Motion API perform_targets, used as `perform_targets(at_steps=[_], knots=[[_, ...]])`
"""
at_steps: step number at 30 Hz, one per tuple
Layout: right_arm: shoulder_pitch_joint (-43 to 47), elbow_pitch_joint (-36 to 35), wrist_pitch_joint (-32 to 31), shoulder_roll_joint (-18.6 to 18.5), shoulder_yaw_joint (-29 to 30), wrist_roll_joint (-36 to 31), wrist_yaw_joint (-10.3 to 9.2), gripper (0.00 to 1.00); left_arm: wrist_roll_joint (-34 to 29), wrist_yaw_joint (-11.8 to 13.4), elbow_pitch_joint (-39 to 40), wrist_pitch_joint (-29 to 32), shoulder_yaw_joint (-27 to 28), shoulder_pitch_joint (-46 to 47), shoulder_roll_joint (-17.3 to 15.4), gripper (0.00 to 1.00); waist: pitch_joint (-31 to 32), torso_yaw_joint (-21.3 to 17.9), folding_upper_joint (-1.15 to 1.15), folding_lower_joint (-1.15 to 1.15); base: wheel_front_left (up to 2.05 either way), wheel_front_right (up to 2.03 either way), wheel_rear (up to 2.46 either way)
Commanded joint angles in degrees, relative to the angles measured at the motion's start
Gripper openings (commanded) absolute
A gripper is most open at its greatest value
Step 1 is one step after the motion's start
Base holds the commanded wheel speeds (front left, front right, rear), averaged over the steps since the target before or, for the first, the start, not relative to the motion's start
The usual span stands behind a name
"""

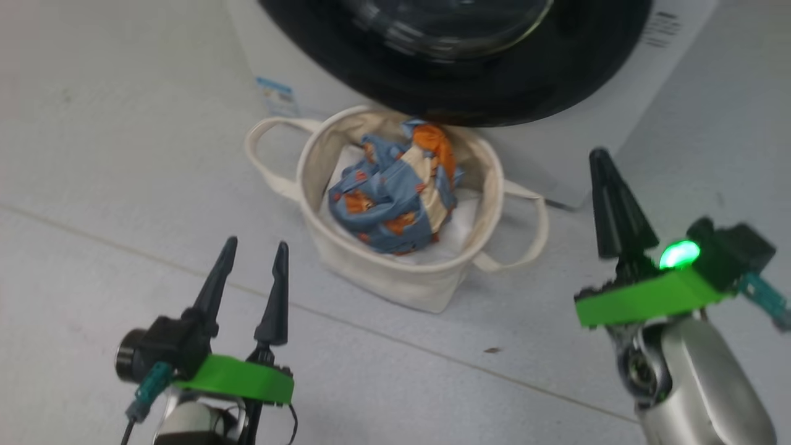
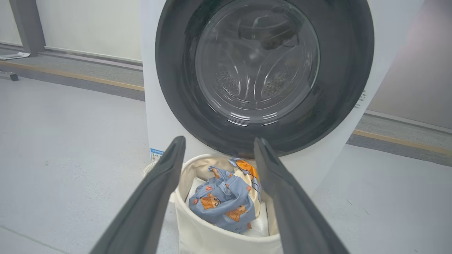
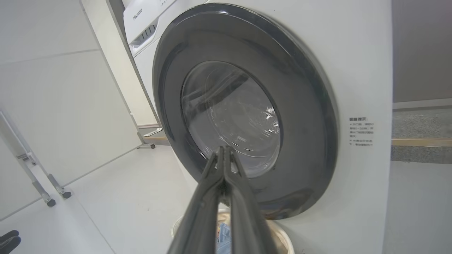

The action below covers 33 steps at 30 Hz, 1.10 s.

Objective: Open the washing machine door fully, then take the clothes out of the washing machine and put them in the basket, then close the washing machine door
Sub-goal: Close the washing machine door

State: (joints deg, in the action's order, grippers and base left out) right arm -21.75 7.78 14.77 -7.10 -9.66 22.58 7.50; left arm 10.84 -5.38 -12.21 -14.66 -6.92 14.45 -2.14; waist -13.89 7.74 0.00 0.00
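Basket at frame centre, below the closed-looking door, holds the clothes; left pincer gapes empty, right pincer is pinched together on nothing.

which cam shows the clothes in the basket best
Head view: it looks down on the whole bundle of clothes in the basket. Left wrist view shows most of it, part hidden by the rim; right wrist view, a blue sliver.

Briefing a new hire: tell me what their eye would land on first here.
The big glossy black washing machine door with its bulging glass porthole, shut flush on the white washing machine, dominates. Below it, the blue bear-print clothes lie bundled in the cream basket. The left gripper hangs before it, jaws apart.
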Motion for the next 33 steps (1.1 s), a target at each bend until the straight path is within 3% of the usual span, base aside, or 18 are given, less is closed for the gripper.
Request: perform_targets(at_steps=[1, 10, 11, 12, 13, 21, 33], knots=[[1.6, -3.4, 0.2, 1.2, -0.9, -1.0, -0.01, 0.00, -1.3, -0.4, 2.0, -0.3, 2.2, -0.4, -1.0, 1.00, 2.9, -3.3, 0.00, 0.00, 0.00, 0.00, 0.00], [12.2, -10.4, 0.2, 3.2, 4.5, -5.7, -0.01, 0.00, -2.9, -1.5, 3.8, -0.3, 3.8, -2.4, -1.4, 1.00, 3.9, -8.0, 0.00, 0.00, 0.00, 0.00, 0.00], [13.2, -10.4, 0.2, 3.4, 5.2, -6.1, -0.01, 0.14, -2.8, -1.5, 3.8, -0.3, 4.1, -2.6, -1.4, 1.00, 4.1, -8.4, 0.00, 0.00, 0.00, 0.00, 0.00], [14.1, -10.4, 0.2, 3.6, 5.9, -6.7, -0.01, 0.86, -2.6, -1.6, 4.1, -0.3, 4.3, -2.8, -1.4, 1.00, 4.4, -8.9, 0.00, 0.00, 0.00, 0.00, 0.00], [15.0, -10.4, 0.2, 3.7, 6.4, -7.1, -0.01, 1.00, -2.5, -1.7, 4.3, -0.3, 4.6, -3.1, -1.4, 1.00, 4.7, -9.3, 0.00, 0.00, 0.00, 0.00, 0.00], [19.2, -10.5, 0.2, 4.2, 9.4, -8.5, -0.01, 1.00, -3.5, -1.9, 4.2, -0.3, 6.8, -5.3, -1.2, 1.00, 6.8, -11.9, 0.00, 0.00, 0.00, 0.00, 0.00], [20.3, -9.5, 0.2, 4.2, 10.3, -7.7, -0.01, 1.00, -3.8, -2.0, 2.0, -0.3, 8.5, -6.2, -0.9, 1.00, 9.2, -12.3, 0.00, 0.00, 0.00, 0.00, 0.00]])
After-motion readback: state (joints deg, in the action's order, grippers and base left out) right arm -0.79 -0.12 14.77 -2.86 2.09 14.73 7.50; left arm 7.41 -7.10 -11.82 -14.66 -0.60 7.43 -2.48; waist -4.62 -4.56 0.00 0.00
